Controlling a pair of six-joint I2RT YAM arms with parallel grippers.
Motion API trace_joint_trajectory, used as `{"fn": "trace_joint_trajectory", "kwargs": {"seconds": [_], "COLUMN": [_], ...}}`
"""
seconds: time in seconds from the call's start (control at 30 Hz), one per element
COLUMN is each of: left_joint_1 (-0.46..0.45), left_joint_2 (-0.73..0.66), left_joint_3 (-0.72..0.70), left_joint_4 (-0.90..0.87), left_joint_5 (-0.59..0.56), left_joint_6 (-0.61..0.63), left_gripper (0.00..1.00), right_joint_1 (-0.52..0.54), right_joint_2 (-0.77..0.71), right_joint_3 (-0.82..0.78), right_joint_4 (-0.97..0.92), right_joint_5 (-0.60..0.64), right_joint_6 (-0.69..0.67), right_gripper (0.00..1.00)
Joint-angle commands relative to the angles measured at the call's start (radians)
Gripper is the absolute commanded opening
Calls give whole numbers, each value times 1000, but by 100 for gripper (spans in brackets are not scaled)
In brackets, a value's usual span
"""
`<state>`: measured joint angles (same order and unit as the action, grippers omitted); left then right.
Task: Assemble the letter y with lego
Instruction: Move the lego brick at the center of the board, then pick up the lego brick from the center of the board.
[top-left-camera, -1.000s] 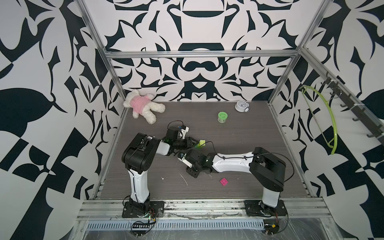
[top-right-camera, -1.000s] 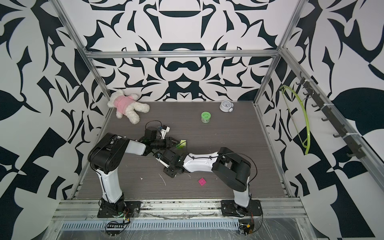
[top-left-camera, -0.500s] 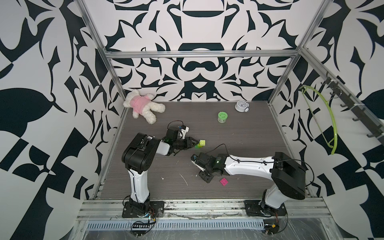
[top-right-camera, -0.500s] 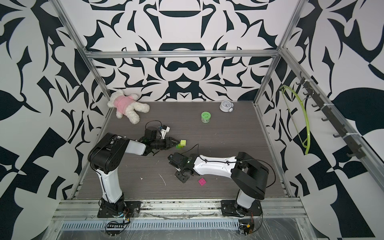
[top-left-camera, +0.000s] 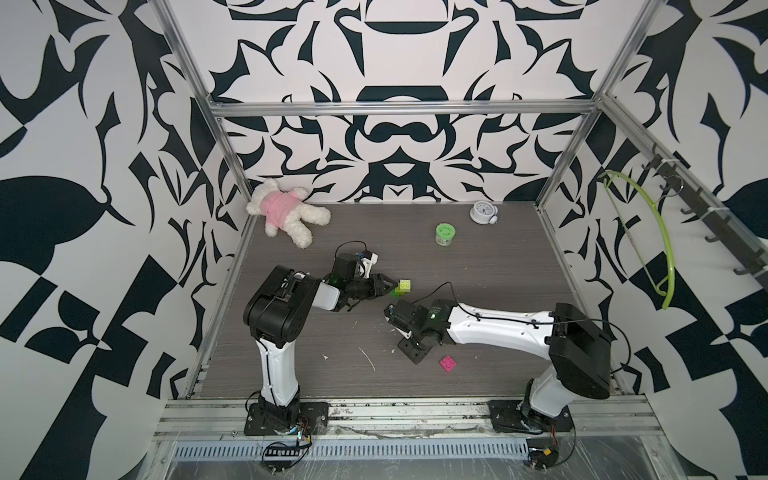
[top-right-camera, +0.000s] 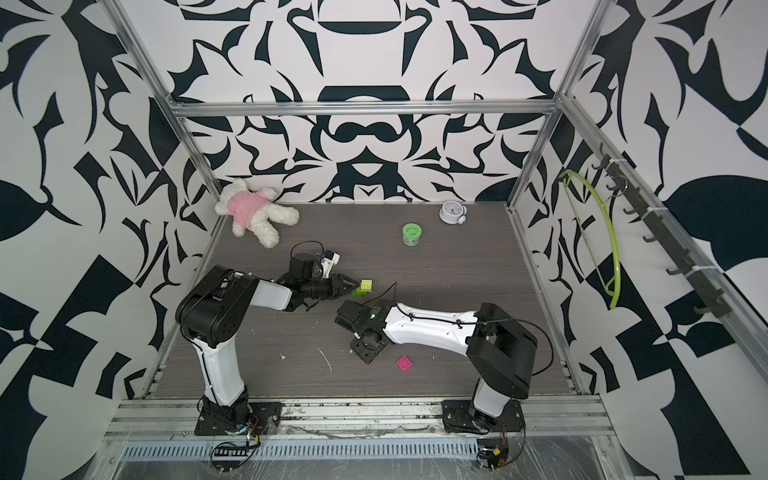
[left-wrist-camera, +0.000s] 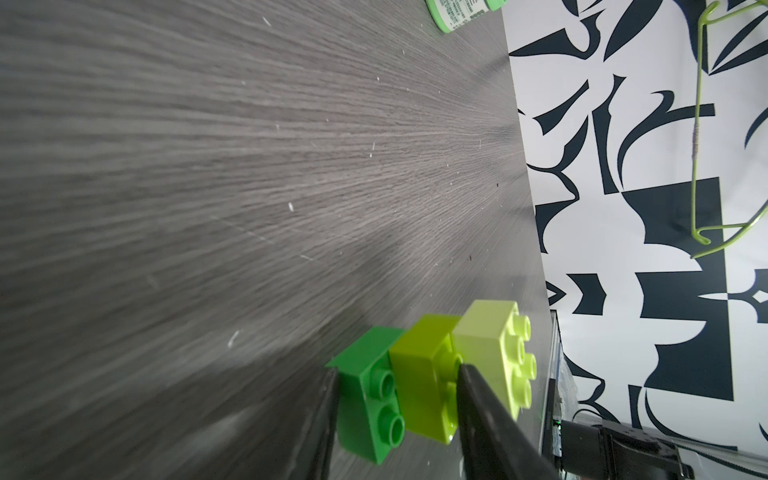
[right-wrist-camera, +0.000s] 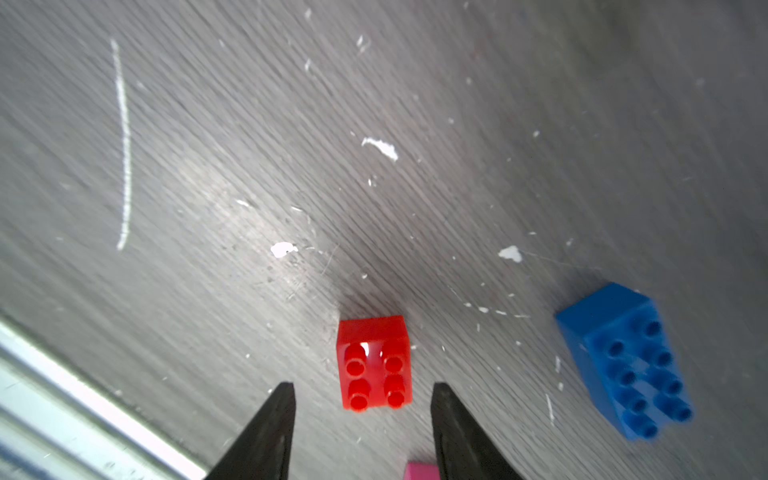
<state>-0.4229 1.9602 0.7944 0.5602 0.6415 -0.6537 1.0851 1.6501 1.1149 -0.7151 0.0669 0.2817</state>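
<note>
Pulled back from the left arm since a second ago, the right gripper (right-wrist-camera: 363, 384) now hangs low over the front of the table (top-left-camera: 498, 270). Its jaws have parted, and the red brick (right-wrist-camera: 374, 365) lies loose between the tips, touching neither. The blue brick (right-wrist-camera: 623, 361) sits near it but apart.

Only the right wrist view shows those two; in both top views the right arm's own wrist covers them. The pink brick (top-left-camera: 448, 363), a mere corner in the wrist view, lies in plain sight just beside that gripper.

At mid-table the left gripper (left-wrist-camera: 397, 370) is clamped on the three-brick stack (top-left-camera: 401, 287), gripping the green brick (left-wrist-camera: 370, 407) and the lime brick (left-wrist-camera: 424, 386). The pale lime brick (left-wrist-camera: 498, 353) juts beyond the fingers.

Well apart at the rear are a plush bear (top-left-camera: 286, 212), a green tub (top-left-camera: 444, 234) and an alarm clock (top-left-camera: 482, 212).
</note>
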Motion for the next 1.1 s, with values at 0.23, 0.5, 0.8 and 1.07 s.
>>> {"fn": "trace_joint_trajectory", "kwargs": {"seconds": [0.23, 0.5, 0.8, 1.07], "left_joint_1": [1, 2, 1, 1], "left_joint_2": [131, 132, 135, 136], "left_joint_3": [-63, -63, -61, -61], "left_joint_4": [-384, -386, -389, -390], "left_joint_5": [-210, -211, -212, -210], "left_joint_6": [40, 42, 41, 42], "left_gripper": [49, 49, 49, 49], "right_joint_1": [-97, -97, -97, -90], "right_joint_2": [79, 146, 176, 202], "right_joint_3": [148, 178, 192, 189], "right_joint_4": [-218, -226, -224, -213], "right_joint_5": [-112, -157, -162, -165], "right_joint_6": [25, 16, 23, 36], "right_gripper": [50, 50, 50, 50]}}
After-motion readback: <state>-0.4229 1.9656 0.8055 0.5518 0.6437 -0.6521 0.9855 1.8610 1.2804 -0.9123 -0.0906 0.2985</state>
